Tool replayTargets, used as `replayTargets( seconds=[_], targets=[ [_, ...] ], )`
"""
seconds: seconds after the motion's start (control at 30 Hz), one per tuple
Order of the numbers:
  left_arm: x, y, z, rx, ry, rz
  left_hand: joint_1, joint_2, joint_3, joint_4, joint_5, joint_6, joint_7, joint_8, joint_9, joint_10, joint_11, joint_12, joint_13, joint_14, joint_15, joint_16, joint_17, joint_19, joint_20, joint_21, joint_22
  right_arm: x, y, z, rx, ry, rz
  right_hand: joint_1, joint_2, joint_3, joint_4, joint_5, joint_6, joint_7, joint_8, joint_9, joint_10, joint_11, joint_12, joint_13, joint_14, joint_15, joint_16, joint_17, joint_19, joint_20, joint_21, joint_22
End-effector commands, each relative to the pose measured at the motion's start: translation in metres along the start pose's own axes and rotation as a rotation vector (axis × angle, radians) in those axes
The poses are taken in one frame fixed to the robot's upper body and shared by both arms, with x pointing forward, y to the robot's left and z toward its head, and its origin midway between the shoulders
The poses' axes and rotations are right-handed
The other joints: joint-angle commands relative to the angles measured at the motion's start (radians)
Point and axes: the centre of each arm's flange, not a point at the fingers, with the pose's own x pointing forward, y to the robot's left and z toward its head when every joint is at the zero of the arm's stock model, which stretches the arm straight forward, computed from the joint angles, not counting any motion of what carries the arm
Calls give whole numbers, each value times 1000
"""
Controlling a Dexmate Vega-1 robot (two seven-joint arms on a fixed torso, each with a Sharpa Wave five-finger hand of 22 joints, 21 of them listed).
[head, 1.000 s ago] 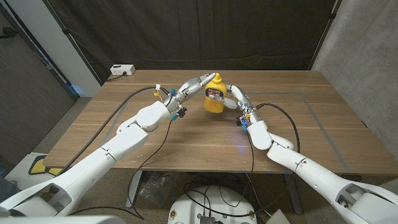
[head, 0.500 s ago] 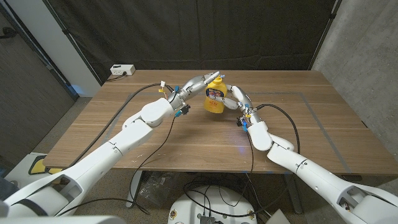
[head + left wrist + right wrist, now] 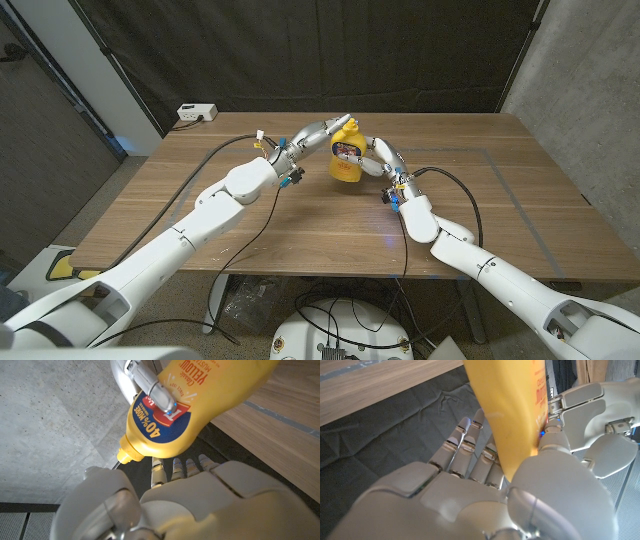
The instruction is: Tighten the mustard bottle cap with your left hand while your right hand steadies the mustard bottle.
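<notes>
The yellow mustard bottle (image 3: 346,160) is held in the air over the middle of the table's far half, with its cap (image 3: 350,124) on top. My right hand (image 3: 375,156) grips the bottle's body from the right; its fingers (image 3: 470,450) wrap behind the bottle (image 3: 510,415) and one fingertip (image 3: 159,393) presses on the label. My left hand (image 3: 316,135) reaches in from the left with its fingers stretched up to the cap. In the left wrist view the cap's nozzle (image 3: 122,454) sits just off the thumb (image 3: 100,485), with a small gap, and the fingers (image 3: 175,467) lie behind the bottle (image 3: 200,405).
A white power strip (image 3: 196,113) lies at the table's back left corner. Black cables (image 3: 225,150) trail from both wrists across the wooden table (image 3: 500,210). Thin tape lines (image 3: 510,195) mark a rectangle across most of the table. A dark curtain hangs behind.
My left hand has shifted a little, and its fingertips still lie by the cap. The bottle and my right hand have stayed in place.
</notes>
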Motion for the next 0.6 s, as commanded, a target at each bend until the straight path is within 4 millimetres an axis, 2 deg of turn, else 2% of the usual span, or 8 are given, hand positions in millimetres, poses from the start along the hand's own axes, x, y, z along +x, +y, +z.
replayTargets(
  seconds=[0.03,0.17,0.3,0.47,0.6],
  targets=[
    [-31,-8,1,-28,36,62,11,3,4,3,-6,-8,-11,-6,2,1,-5,-1,1,-2,-2,1,2,-80,7,8,1,2,-2,-7,-1,16,-1,65,75,49,42,1,34,-28,-2,5,8,2,1,5,8,-89,-4,2,5,-46,-4,1],
    [-40,-13,1,-36,38,94,13,5,5,3,-7,-36,-13,-17,2,-2,-5,-3,1,-3,-3,1,2,-79,6,8,2,4,-2,-11,-5,22,2,65,75,49,42,1,34,-29,-3,5,8,2,1,5,8,-89,-4,2,5,-47,-4,1],
    [-45,-16,1,-45,27,113,17,7,6,3,-9,-85,-38,-32,2,-10,-11,-7,1,-7,-6,-1,2,-76,8,9,1,5,0,-13,-7,26,6,65,75,49,42,0,35,-29,-3,5,8,2,0,5,8,-89,-4,2,5,-46,-4,1],
    [-49,-16,3,-36,17,127,19,8,6,3,-10,-105,-54,-34,3,-16,-14,-10,2,-10,-10,-2,2,-78,10,8,1,7,2,-16,-6,30,10,65,75,49,42,0,35,-29,-4,5,7,2,-1,5,8,-89,-4,2,5,-46,-5,1],
    [-49,-15,2,-41,19,129,20,8,7,2,-10,-105,-55,-33,3,-16,-15,-10,2,-11,-11,-2,2,-78,10,8,1,9,3,-17,-8,31,13,65,75,49,42,-1,35,-29,-5,5,7,2,-1,5,8,-89,-5,2,5,-46,-5,1]
  ],
)
